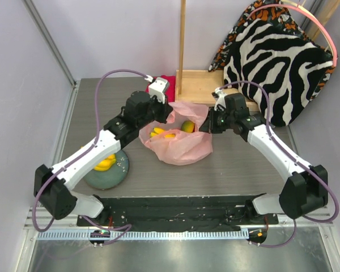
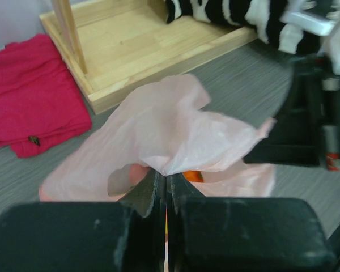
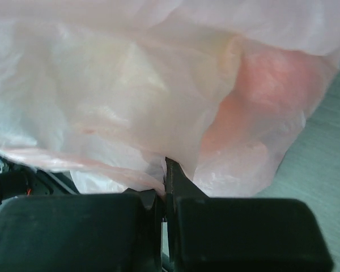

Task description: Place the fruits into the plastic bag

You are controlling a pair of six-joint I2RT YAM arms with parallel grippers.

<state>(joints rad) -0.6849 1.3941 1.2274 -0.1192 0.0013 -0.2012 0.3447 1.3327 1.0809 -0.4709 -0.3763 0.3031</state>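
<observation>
Inspector: Plate (image 1: 110,181) at the left carries yellow fruit (image 1: 105,164), outside the bag. Status of the grips?

Assessor: Left gripper (image 2: 165,184) is pinched tight on the left rim of the plastic bag (image 1: 178,144). Right gripper (image 3: 165,173) is pinched tight on the opposite rim. Between them the mouth stands open at mid-table, with yellow pieces (image 1: 161,134) and a round orange-green fruit (image 1: 187,126) lying inside.

Inspector: Risks?

Assessor: Three, in my judgement. The film is thin and each hold takes only a small fold, so pulling apart could slip or tear it. With both grippers occupied, neither is free to fetch the plate's fruit, and releasing one side would likely let the mouth collapse. Lifting could roll the contents toward the open edge.

Inspector: Differences between views?

Assessor: Only the overhead view shows the plate and what lies in the bag. The left wrist view shows that gripper's pinch line and an orange glimpse (image 2: 194,176) under the film, with red cloth (image 2: 34,96) and wooden tray (image 2: 147,45) behind. The right wrist view shows its own fold and a reddish shape (image 3: 272,79) through the film. Whether that is fruit I cannot tell.
</observation>
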